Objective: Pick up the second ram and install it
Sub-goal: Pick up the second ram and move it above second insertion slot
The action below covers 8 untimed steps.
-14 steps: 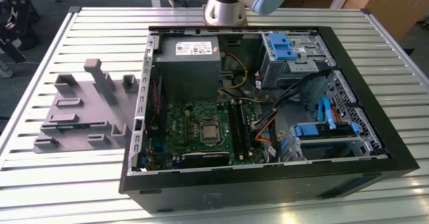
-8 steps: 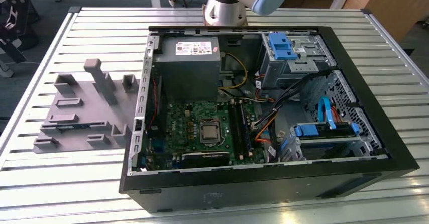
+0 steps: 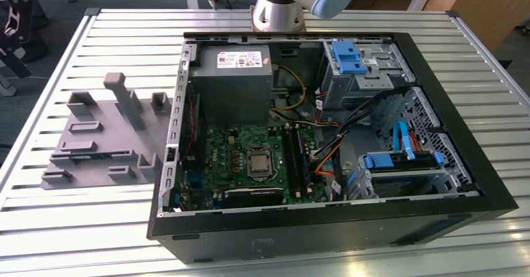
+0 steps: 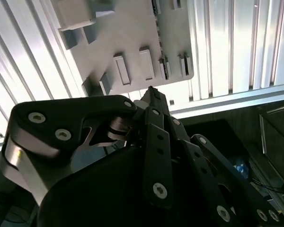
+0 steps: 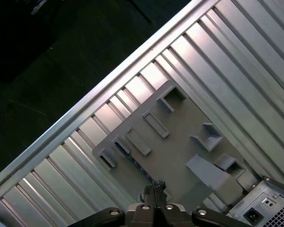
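Two black fingers of the gripper (image 5: 154, 187) meet at their tips, gripping nothing, high above the gray holder (image 5: 175, 151). A thin dark strip, apparently the second ram (image 5: 138, 166), stands on edge in it. The holder lies on the slatted table (image 5: 236, 56), beside the open computer case (image 3: 314, 230).

Soft, even overhead light fills my exterior view, though the computer case (image 3: 331, 227) interior stays shadowed. In the second wrist view the slatted table (image 4: 28, 71) glares white and the gripper (image 4: 151, 91) reads dark.
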Motion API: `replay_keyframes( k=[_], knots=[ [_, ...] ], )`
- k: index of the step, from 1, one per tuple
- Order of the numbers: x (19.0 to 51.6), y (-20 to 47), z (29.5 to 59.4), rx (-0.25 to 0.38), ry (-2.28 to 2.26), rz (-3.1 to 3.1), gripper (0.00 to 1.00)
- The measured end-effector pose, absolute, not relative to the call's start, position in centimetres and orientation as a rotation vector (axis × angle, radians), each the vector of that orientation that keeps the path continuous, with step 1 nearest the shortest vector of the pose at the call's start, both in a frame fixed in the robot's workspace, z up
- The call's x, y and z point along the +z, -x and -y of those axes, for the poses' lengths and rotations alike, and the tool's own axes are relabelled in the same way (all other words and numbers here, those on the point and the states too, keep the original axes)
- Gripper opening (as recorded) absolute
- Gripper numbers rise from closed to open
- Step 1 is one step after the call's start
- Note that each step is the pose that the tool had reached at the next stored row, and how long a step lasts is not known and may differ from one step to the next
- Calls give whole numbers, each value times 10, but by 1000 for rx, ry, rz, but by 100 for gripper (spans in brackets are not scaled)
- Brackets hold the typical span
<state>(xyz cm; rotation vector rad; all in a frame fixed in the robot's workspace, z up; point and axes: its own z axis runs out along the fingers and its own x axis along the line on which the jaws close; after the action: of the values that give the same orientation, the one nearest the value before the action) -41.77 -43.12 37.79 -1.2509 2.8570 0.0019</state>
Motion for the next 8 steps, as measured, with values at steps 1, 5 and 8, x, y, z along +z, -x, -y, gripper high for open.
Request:
replay_keyframes(
  k=[1, 5, 8],
  knots=[
    [378, 418, 431, 2, 1268, -2849, 11],
    [378, 418, 431, 3, 1336, -2818, 11],
    [378, 418, 431, 4, 1387, -2793, 11]
  ],
)
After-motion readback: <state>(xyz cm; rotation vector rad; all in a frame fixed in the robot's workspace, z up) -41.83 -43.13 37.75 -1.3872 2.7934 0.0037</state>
